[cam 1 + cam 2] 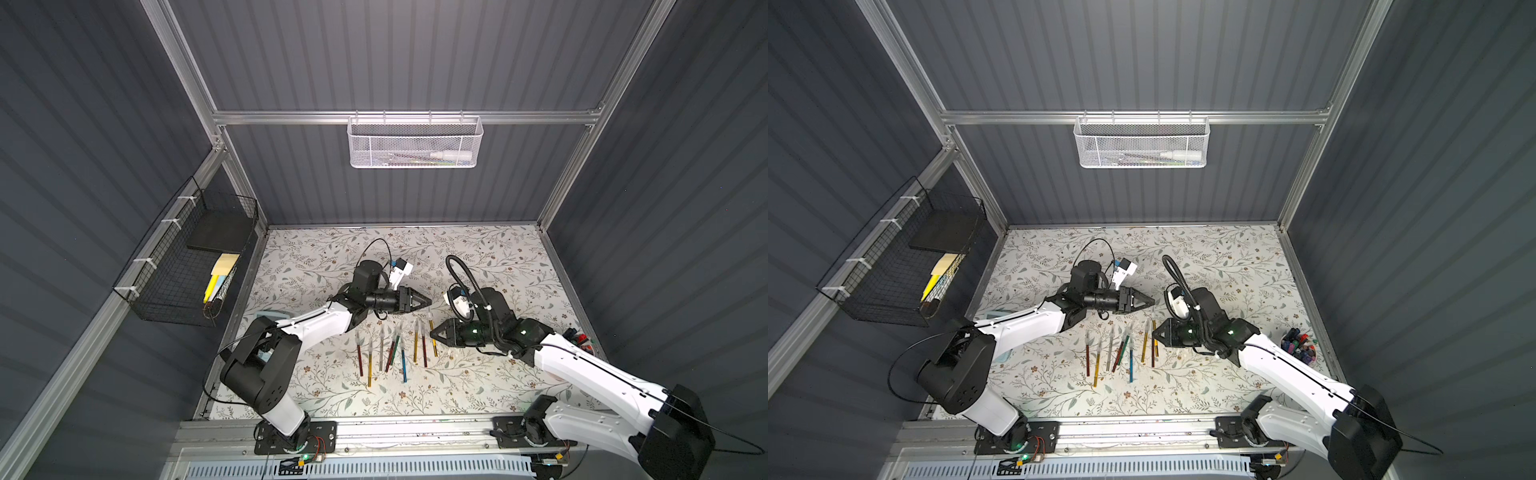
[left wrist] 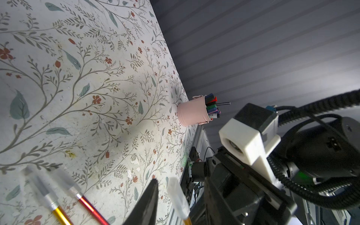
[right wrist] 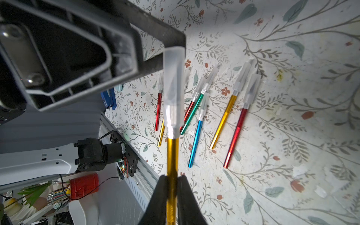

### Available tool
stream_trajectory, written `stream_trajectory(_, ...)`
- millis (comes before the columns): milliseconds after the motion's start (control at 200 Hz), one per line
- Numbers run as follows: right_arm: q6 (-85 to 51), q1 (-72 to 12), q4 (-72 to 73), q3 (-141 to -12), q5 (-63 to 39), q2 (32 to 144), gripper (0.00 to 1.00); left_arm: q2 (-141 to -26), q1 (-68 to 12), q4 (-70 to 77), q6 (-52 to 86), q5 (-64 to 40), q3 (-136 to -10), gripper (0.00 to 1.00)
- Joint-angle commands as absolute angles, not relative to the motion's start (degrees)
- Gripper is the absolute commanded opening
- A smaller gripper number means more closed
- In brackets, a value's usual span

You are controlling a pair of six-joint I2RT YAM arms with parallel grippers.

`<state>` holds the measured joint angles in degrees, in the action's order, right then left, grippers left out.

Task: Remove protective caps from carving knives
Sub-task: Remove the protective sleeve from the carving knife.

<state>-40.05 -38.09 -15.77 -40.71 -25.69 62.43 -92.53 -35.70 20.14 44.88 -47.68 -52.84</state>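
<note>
knives [image 3: 195, 136]: eight lie capped, right tool [image 3: 173, 178] clamps a ninth [image 3: 172, 155], left tool [image 1: 428, 301] half-open around its cap [image 3: 173, 78].

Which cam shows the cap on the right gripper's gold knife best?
Right wrist: the clear cap on the gold knife sits mid-frame, sharp, blade visible through it. Left wrist catches it blurred at the frame edge. In both top views it is too small to make out.

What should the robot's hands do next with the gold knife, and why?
Probably the left gripper should close on the clear plastic cap. The right gripper clamps the gold metal-handled knife, and the cap sits beside the left finger with a gap, so it isn't pinched yet.
</note>
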Motion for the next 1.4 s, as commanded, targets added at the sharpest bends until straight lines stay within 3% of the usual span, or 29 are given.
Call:
stream_trajectory(0,-40.17,-37.97,-14.59,-40.82,-26.81,62.49,0.14,-93.86,-36.12,21.45,46.01,-49.03,-53.16,0.39)
stream_trajectory(680,-40.36,-38.03,-13.97,-40.01,-26.37,62.36,0.15,-94.66,-37.09,24.95,48.67,-49.1,-52.6,0.06)
stream_trajectory(901,-40.76,-37.98,-13.63,-39.73,-25.65,61.97,0.19,-95.01,-37.09,25.58,49.22,-49.51,-52.82,0.04)
stream_trajectory(1141,-40.78,-37.98,-13.14,-39.29,-24.91,61.52,0.33,-95.18,-37.09,25.82,49.91,-49.62,-53.06,0.02)
stream_trajectory(1396,-41.19,-38.01,-12.04,-39.48,-25.49,62.97,0.34,-95.8,-37.09,28.39,52.47,-50.19,-52.9,0.02)
